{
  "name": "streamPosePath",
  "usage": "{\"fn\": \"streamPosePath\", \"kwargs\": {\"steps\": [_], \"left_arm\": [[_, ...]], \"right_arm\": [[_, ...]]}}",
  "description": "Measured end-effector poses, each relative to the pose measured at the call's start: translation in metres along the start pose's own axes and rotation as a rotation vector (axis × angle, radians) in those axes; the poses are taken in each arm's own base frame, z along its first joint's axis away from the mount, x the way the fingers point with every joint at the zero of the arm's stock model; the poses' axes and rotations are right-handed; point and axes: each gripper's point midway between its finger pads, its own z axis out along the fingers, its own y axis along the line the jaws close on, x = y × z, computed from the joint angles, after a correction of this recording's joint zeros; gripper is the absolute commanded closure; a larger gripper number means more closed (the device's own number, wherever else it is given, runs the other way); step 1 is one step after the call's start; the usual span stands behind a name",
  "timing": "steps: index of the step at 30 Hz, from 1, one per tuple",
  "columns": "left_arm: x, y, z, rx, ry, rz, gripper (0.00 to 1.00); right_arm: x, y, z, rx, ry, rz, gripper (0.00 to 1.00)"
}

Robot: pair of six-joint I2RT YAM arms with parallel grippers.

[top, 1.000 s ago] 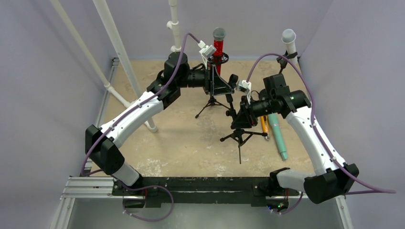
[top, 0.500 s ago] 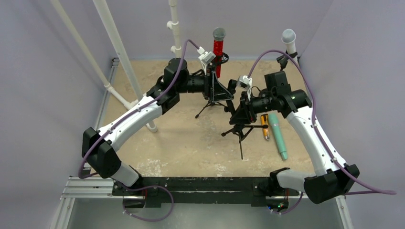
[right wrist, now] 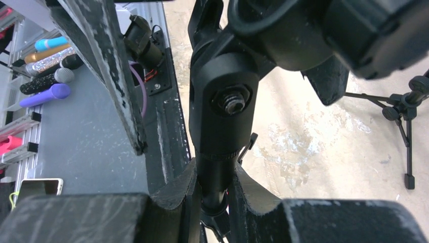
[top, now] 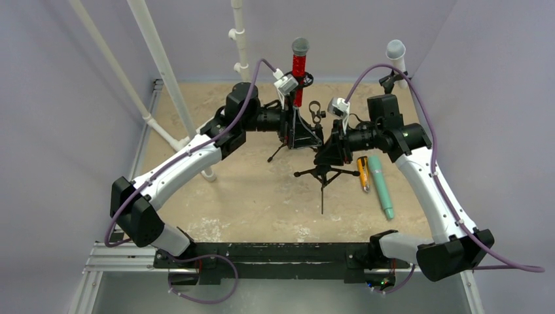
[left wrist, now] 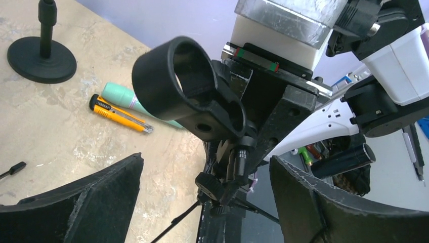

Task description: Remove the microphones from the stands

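My right gripper is shut on the pole of a black tripod stand, held tilted above the table; in the right wrist view the pads squeeze the pole. The stand's ring clip is empty, and in the left wrist view this clip sits just ahead of my left gripper, which is open wide around the stand's knuckle without touching it. A mint-green microphone lies flat on the table to the right. A red microphone stands upright in another tripod stand behind my left gripper.
An orange utility knife lies beside the mint microphone. A grey-headed microphone sits in a holder at the back right. White pipes rise at the left. A round-base stand stands on the table.
My left gripper has opened wide. The right arm has moved the held stand slightly back, with its clip now showing empty.
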Motion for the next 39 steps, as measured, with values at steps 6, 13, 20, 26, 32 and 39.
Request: {"fn": "streamPosePath", "kwargs": {"steps": [6, 13, 20, 26, 32, 39], "left_arm": [[0.008, -0.004, 0.004, 0.012, 0.024, 0.032, 0.25], [0.014, -0.004, 0.011, 0.023, 0.044, 0.034, 0.49], [0.019, -0.003, 0.016, 0.044, 0.068, 0.020, 0.69], [0.023, -0.006, 0.016, 0.081, 0.092, 0.031, 1.00], [0.023, -0.006, 0.016, 0.083, 0.094, 0.033, 1.00], [0.028, 0.000, 0.014, 0.055, 0.097, 0.020, 1.00]], "right_arm": [[-0.004, 0.005, 0.001, -0.028, -0.016, 0.000, 1.00], [-0.006, 0.007, 0.001, -0.043, -0.026, 0.002, 1.00], [0.001, 0.003, 0.003, -0.036, -0.017, 0.022, 1.00], [0.006, 0.001, 0.002, -0.027, -0.011, 0.053, 0.98], [0.007, -0.001, 0.001, 0.000, -0.010, 0.044, 0.75], [0.009, 0.001, -0.003, 0.044, -0.025, 0.025, 0.49]]}}
